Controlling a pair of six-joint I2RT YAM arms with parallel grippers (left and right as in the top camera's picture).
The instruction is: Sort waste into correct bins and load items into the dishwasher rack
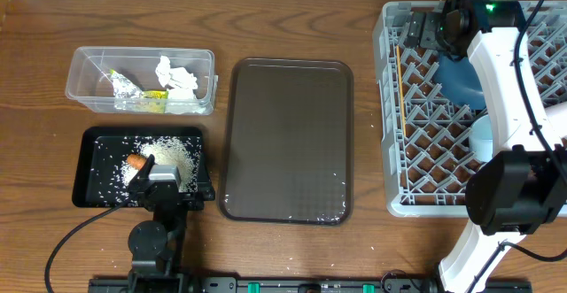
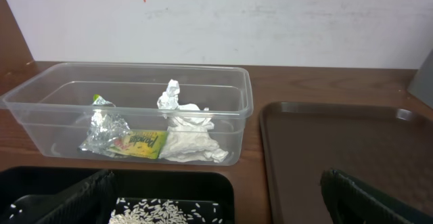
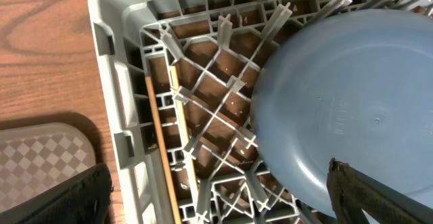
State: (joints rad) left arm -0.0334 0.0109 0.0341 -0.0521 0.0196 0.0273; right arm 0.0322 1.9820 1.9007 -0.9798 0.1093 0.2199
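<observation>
The clear tub (image 1: pixel 89 63) (image 2: pixel 40 109) holds the crinkled foil wrapper (image 1: pixel 128 88) (image 2: pixel 108 132) and crumpled white paper (image 1: pixel 177 76) (image 2: pixel 189 132). Rice (image 1: pixel 173 151) (image 2: pixel 155 214) and a small carrot (image 1: pixel 135 161) lie in the black tray (image 1: pixel 89 165) (image 2: pixel 169 180). My left gripper (image 1: pixel 155 176) (image 2: pixel 216 207) hovers open over that tray, with nothing between its fingers (image 2: pixel 74 200). In the grey dishwasher rack (image 1: pixel 394 151) (image 3: pixel 108 68) are the large blue bowl (image 1: pixel 461 85) (image 3: pixel 352 95), a small light-blue bowl (image 1: pixel 483 134) and chopsticks (image 1: pixel 400 89) (image 3: pixel 162 156). Above the rack's far part, my right gripper (image 1: pixel 440 32) (image 3: pixel 216 197) stands open and empty.
A flat dark brown serving tray (image 1: pixel 286 138) (image 2: pixel 338 143) (image 3: pixel 40 156) lies between the bins and the rack, with a few rice grains near its front edge. My right arm (image 1: pixel 514 107) reaches over the rack's right side and hides part of it. A wall stands behind the table.
</observation>
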